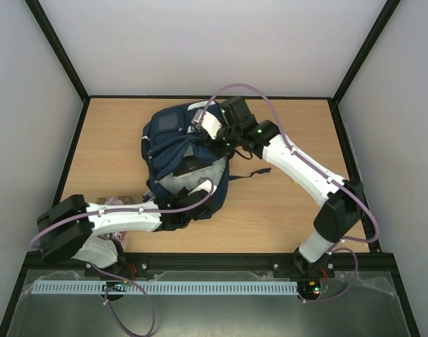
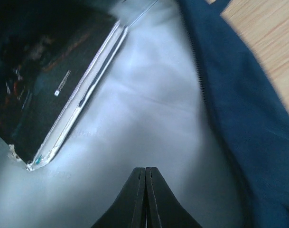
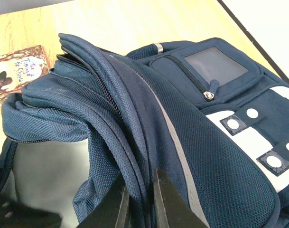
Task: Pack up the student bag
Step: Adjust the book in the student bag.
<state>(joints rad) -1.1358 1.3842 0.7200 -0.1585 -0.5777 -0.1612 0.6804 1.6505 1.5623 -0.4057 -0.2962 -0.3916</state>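
The student bag, navy with white patches, lies mid-table with its main compartment held open. My right gripper is shut on the folded zipper edge of the student bag, holding it up. My left gripper is shut with nothing between its fingers, and it sits inside the opening above the grey lining. A dark book lies tilted inside the bag, also seen as a dark book from above. The left gripper is at the bag's near mouth.
A paperback book lies on the wooden table left of the bag, partly covered by my left arm as the paperback in the top view. A small pinkish item lies under the left arm near the front edge.
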